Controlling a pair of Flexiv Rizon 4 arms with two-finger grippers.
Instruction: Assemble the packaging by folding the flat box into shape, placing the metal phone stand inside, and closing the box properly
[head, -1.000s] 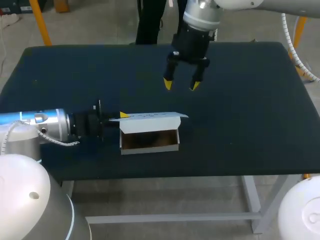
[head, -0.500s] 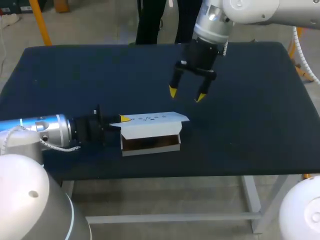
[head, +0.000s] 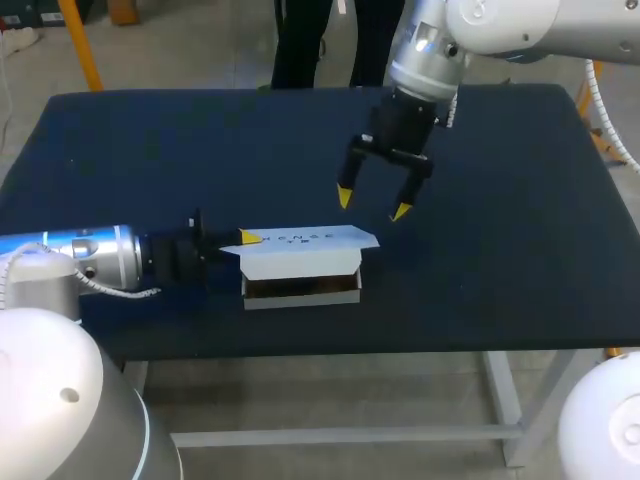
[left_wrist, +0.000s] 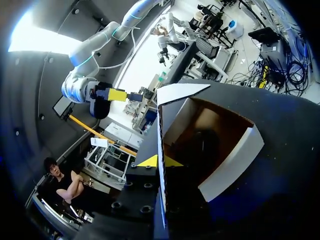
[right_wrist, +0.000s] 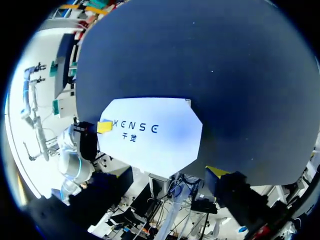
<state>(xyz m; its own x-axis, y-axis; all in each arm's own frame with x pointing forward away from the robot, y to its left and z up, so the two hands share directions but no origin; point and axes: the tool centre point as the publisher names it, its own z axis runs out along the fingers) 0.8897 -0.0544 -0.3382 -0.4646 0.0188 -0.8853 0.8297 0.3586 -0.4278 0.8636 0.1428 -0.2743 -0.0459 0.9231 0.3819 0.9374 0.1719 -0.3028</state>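
Left gripper (head: 246, 237): clamped on box (head: 300, 268) lid, frame centre. Right gripper (head: 372, 203): spread, hovering above. Cardboard likely light, creasable; best held by flap edges.

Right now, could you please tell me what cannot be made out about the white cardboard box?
Contents: in the head view the white lid shades the inside of the white cardboard box; the left wrist view shows only a dim dark shape.
Left gripper, lower finger: under the lid, head view.
Box body: covered by the lid, right wrist view.
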